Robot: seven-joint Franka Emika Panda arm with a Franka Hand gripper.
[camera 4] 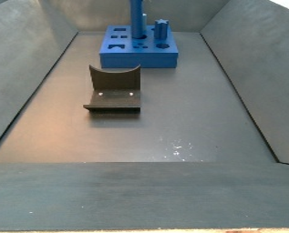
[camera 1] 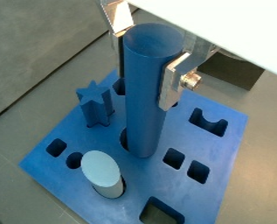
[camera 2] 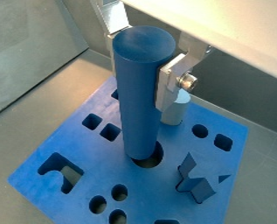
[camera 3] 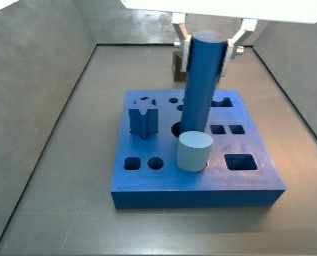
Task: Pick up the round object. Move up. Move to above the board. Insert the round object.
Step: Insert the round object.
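Note:
The round object, a tall blue rod (camera 1: 147,87), stands upright with its lower end just over a round hole of the blue board (camera 1: 228,153). It shows in both wrist views, its other view (camera 2: 138,87), and in both side views (camera 3: 201,85) (camera 4: 137,18). My gripper (camera 1: 147,48) is shut on the rod near its top, one silver finger (camera 1: 173,80) on each side. The gripper also shows in a wrist view (camera 2: 143,48) and at the top of a side view (camera 3: 209,35). The board also shows in other views (camera 2: 53,140) (camera 3: 194,190) (camera 4: 140,56).
A dark blue star-shaped block (camera 1: 96,103) (camera 3: 142,115) and a short pale cylinder (camera 1: 102,172) (camera 3: 192,152) stand in the board next to the rod. The dark fixture (camera 4: 114,89) stands on the grey floor in front of the board. Grey walls surround the floor.

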